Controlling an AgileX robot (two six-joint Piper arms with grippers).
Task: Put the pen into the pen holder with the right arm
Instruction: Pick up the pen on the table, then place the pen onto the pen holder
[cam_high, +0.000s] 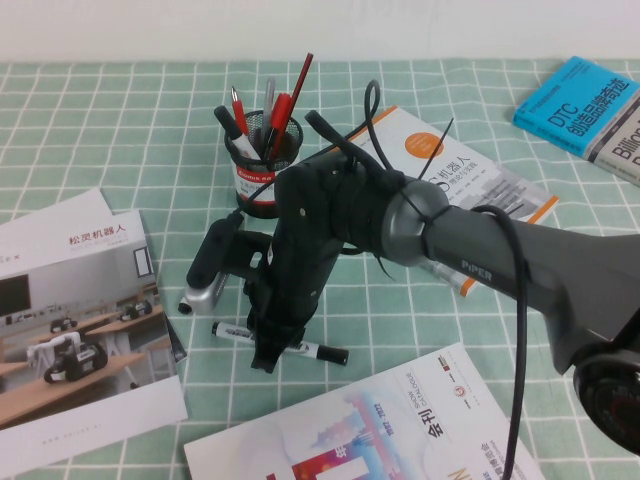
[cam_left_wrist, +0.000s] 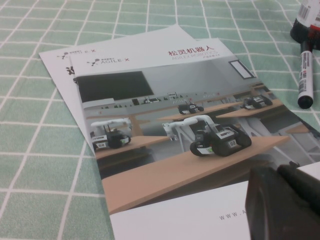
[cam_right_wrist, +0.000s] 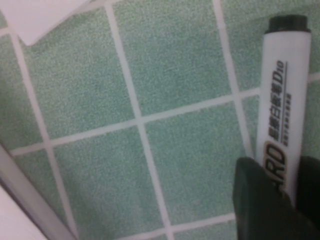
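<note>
Green checkered tablecloth (cam_high: 100, 130), booklets (cam_high: 80, 320) crowding everything. The right gripper (cam_high: 272, 352) is sitting low with its fingers (cam_right_wrist: 260, 205) straddling the pen (cam_high: 285, 341), lying flat near the pen holder (cam_high: 262, 160). The left gripper (cam_left_wrist: 285, 200) is hovering over a brochure (cam_left_wrist: 165, 125); can't tell its state.

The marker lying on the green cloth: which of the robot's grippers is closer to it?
The right. The right gripper is down at the pen, a finger on each side of its barrel. The left gripper sits apart, over the brochure beside it.
</note>
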